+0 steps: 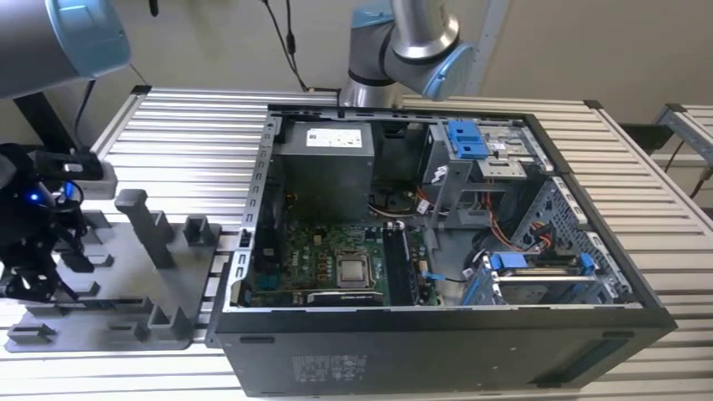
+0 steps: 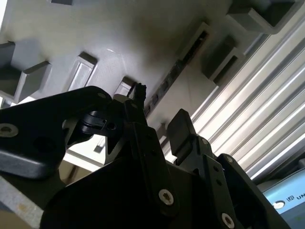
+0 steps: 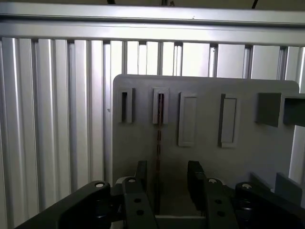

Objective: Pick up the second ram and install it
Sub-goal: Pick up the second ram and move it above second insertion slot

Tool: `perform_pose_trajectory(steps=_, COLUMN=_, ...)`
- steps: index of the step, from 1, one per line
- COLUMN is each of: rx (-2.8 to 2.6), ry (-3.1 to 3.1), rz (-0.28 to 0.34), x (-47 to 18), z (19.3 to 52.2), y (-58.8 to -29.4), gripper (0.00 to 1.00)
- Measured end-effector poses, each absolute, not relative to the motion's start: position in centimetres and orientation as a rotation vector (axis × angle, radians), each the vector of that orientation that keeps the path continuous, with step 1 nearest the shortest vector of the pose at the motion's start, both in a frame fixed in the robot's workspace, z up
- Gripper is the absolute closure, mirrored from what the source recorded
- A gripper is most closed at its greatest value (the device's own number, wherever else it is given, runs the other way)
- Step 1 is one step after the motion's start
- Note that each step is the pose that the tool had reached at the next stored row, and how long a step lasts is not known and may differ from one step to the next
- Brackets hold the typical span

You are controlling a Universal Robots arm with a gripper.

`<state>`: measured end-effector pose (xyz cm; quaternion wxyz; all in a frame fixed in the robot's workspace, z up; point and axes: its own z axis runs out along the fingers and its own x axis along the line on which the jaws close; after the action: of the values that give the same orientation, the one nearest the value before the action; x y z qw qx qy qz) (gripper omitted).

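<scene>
Straddling second ram (image 3: 158, 125), pincer (image 3: 167, 166) open w/ fingers (image 3: 142, 174) clear of it; ram on edge in grey plate (image 3: 133, 143), on slatted bench (image 3: 47, 119).

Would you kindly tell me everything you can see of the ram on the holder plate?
The ram is a long, thin, dark strip, seen edge-on in the first wrist view with a reddish glint. It stands on edge along the grey holder plate, its far end seated in one of the plate's raised slots. The open gripper straddles its near end, one finger on each side. They do not touch it.
</scene>
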<state>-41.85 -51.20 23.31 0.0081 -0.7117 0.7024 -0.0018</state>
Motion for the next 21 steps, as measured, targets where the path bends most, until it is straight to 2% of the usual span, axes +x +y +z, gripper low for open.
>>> perform_pose_trajectory(steps=21, rx=-2.254, ry=2.173, rz=-0.016, x=-42.2, z=20.9, y=-51.5, gripper=0.52)
